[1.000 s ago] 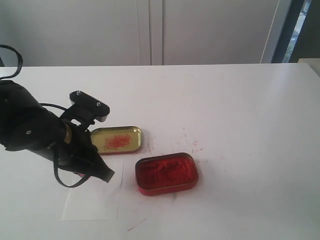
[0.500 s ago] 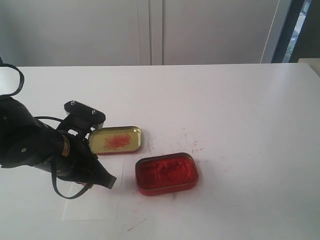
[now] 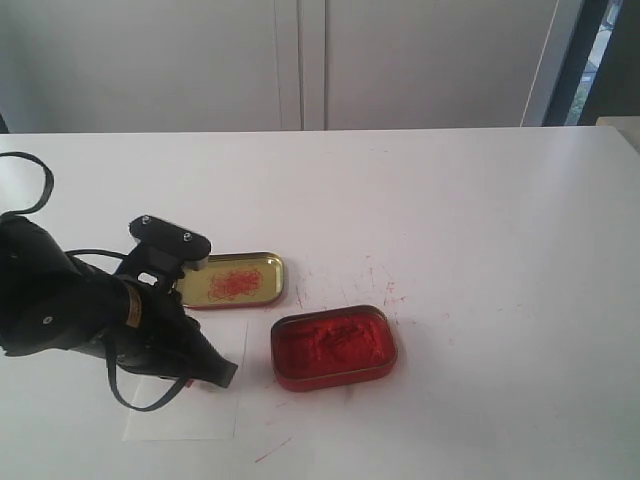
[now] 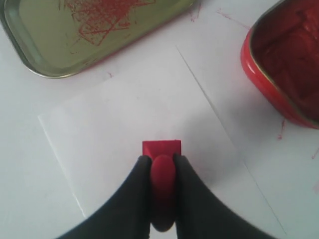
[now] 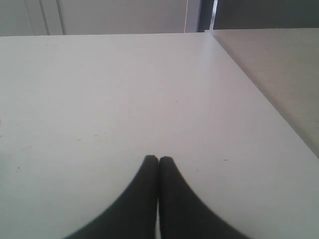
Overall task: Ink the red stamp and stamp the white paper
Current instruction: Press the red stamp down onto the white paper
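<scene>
My left gripper [image 4: 160,160] is shut on the knob handle of the small red stamp [image 4: 161,149]. The stamp's square base sits on or just above the white paper [image 4: 134,124]; I cannot tell whether it touches. In the exterior view the left arm covers most of the white paper [image 3: 200,420], and the left gripper [image 3: 215,375] points down at it; the stamp barely shows there. My right gripper [image 5: 158,160] is shut on nothing above bare tabletop and does not appear in the exterior view.
The red tin of ink paste [image 3: 333,346] stands right of the paper. The gold lid with red smears [image 3: 232,279] lies behind the paper. Red scribbles mark the tabletop [image 3: 385,290] near the tin. A table edge [image 5: 259,84] runs past the right gripper.
The left arm has lowered, bringing the stamp down toward the paper. The tin, lid and right gripper have not moved.
</scene>
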